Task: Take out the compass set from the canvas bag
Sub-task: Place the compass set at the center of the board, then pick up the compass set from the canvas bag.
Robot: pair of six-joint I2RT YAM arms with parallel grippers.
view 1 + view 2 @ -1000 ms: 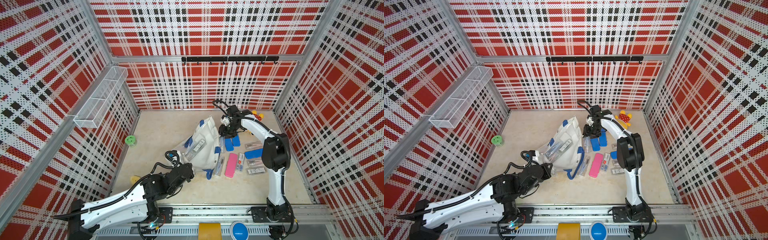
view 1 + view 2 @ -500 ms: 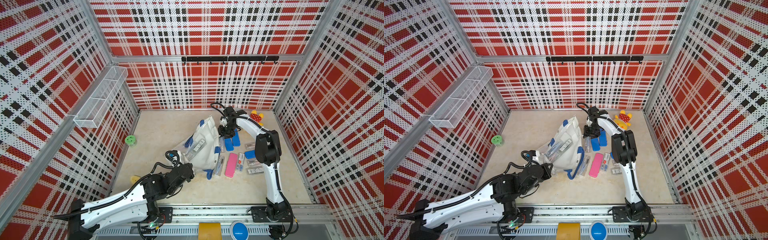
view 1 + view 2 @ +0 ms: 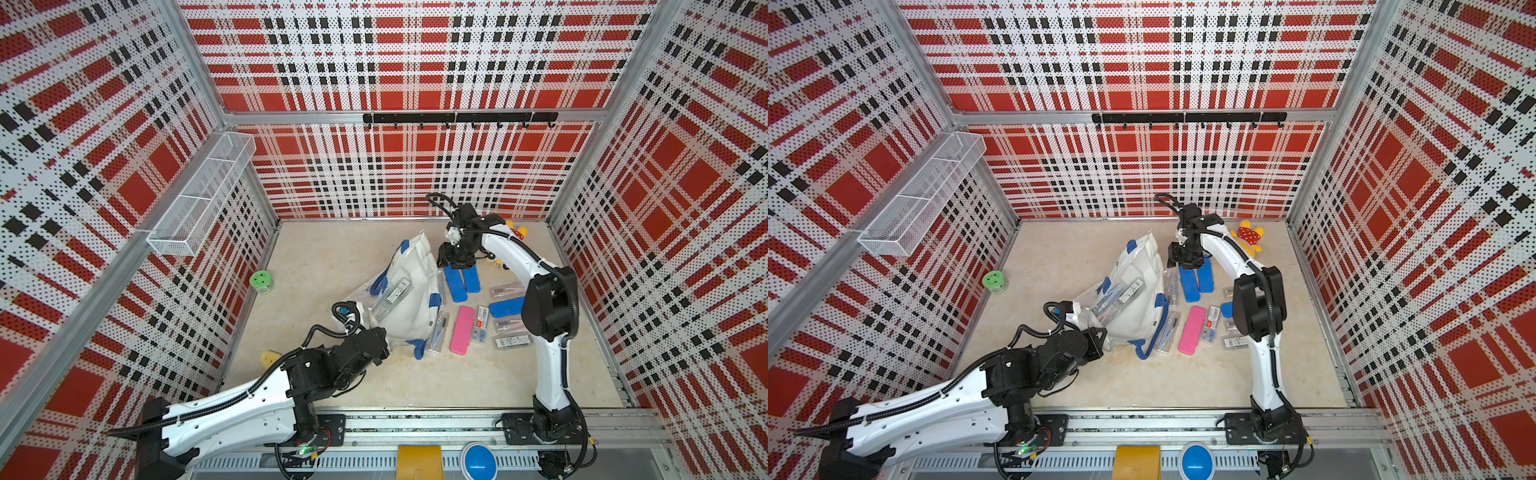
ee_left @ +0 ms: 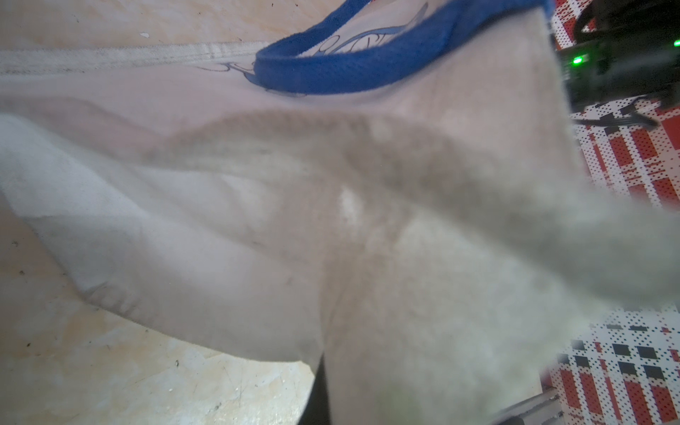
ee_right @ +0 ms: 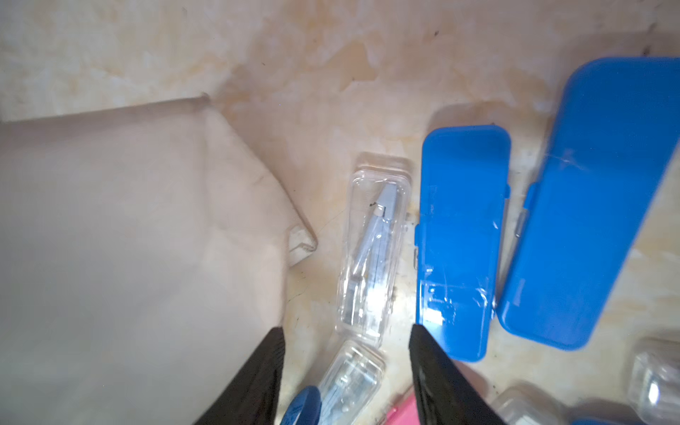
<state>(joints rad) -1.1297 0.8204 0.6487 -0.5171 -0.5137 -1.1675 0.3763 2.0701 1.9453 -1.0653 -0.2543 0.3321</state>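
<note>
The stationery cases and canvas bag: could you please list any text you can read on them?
No text is legible.
Clear case at the canvas bag: label too small.
Second clear case beside the pink case: red-and-white label too small.
Blue print on the bag: blurred linework, unreadable.

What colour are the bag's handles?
Blue: loop handles of the off-white canvas bag, best in the left wrist view.

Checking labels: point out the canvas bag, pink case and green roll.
canvas bag (image 3: 415, 322): in a top view, bare canvas side panel.
pink case (image 3: 462, 330): in a top view, middle of lid.
green roll (image 3: 260, 281): in a top view, top face.
</note>
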